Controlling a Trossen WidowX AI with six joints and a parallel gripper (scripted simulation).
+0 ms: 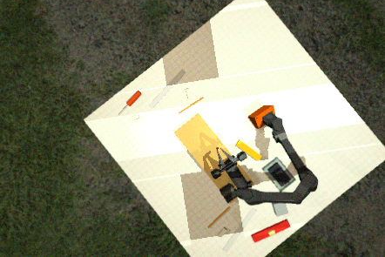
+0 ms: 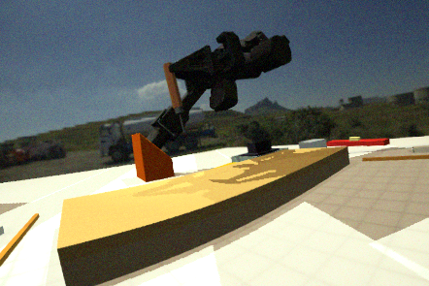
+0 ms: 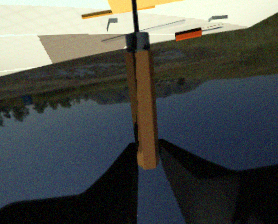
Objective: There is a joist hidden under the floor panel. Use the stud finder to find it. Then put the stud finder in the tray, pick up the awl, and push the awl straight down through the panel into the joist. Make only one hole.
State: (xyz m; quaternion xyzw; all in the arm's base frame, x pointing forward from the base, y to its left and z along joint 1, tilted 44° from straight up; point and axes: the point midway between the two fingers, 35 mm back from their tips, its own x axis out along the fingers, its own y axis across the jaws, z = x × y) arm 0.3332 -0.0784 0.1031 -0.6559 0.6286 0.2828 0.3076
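Orange-brown faceted awl handle (image 2: 172, 87) (image 3: 147, 107), grey metal collar (image 3: 137, 41).

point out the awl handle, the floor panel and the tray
awl handle (image 2: 172, 87) (image 3: 146, 107): exterior and wrist views, middle of the wooden grip
floor panel (image 1: 192, 130) (image 2: 121, 209): top and exterior views, bare upper face
tray (image 1: 271, 164): top view, its rim

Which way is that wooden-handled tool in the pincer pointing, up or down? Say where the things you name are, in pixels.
Point down: in the exterior view the awl's (image 2: 173, 88) (image 3: 146, 107) handle is uppermost, leaning slightly, with its thin shaft below.
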